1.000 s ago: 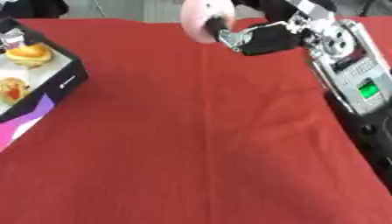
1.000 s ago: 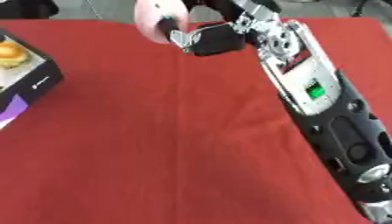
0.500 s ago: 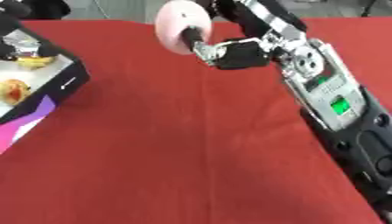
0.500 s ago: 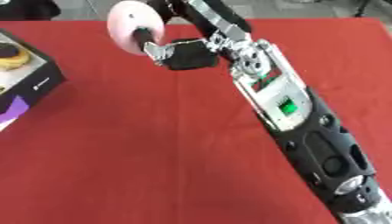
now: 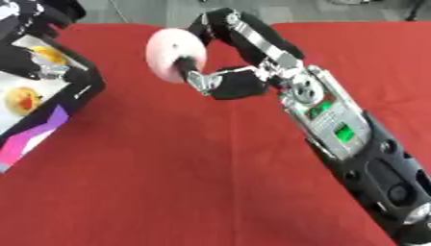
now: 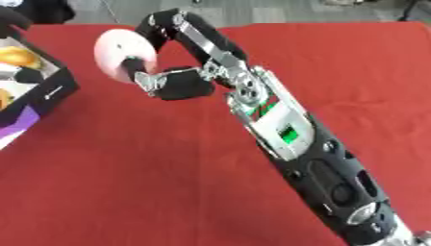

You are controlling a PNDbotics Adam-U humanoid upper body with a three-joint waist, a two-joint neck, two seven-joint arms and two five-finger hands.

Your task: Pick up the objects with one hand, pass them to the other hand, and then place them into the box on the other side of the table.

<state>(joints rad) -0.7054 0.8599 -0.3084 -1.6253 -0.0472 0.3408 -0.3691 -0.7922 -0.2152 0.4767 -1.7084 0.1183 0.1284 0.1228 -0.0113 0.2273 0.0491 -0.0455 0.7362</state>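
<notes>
A pale pink round object (image 5: 172,50) hangs above the red table, left of centre at the far side. My right hand (image 5: 232,85) is shut on it, pinching its lower right edge. The right arm runs in from the lower right. At the left edge stands an open black box (image 5: 82,91) with a purple side, holding orange and yellow food pieces (image 5: 23,99). The pink object is a short way right of the box's far corner. A dark part of my left hand (image 5: 40,13) shows over the box's far end at the upper left.
The red cloth (image 5: 168,182) covers the whole table. A grey floor strip shows beyond the far edge. The right forearm (image 6: 286,129) lies across the right half of the table.
My right hand has carried the pink object leftward and a little nearer, from the table's far middle toward the box. The box has stayed put.
</notes>
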